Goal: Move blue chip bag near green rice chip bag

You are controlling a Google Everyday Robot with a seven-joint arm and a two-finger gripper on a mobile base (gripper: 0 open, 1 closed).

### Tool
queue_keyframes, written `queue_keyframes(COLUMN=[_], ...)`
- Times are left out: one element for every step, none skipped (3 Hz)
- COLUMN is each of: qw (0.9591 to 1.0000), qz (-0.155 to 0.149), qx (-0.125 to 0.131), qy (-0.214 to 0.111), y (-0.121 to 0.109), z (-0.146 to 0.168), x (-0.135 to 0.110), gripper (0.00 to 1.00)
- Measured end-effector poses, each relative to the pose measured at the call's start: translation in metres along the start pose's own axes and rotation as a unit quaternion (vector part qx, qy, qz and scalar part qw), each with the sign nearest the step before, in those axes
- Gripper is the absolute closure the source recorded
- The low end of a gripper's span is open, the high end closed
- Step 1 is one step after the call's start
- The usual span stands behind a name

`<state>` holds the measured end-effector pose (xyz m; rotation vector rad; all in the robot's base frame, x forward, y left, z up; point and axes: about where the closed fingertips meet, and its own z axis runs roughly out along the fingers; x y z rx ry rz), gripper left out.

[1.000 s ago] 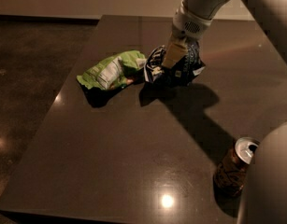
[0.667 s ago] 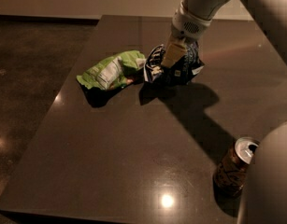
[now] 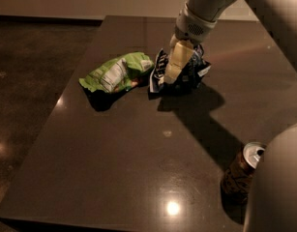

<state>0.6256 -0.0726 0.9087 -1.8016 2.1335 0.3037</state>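
The blue chip bag (image 3: 198,69) is crumpled on the dark table (image 3: 114,158), at its far middle. Its left edge almost touches the green rice chip bag (image 3: 115,73), which lies flat just to its left. My gripper (image 3: 177,67) comes down from the upper right and is open over the middle of the blue chip bag, with one cream finger (image 3: 175,62) showing in front of it. The bag rests on or just above the table, and part of it is hidden behind the finger.
A brown drink can (image 3: 241,170) with a silver top stands near the table's right front edge. My arm's body (image 3: 278,187) fills the lower right corner. The table's left edge drops to a dark floor (image 3: 27,81).
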Motion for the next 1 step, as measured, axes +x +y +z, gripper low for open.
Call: queue_keyframes(qw=[1.0], qz=[0.0], qx=[0.0], qy=[0.0], y=[0.0], z=[0.0], x=[0.0], gripper=[0.0])
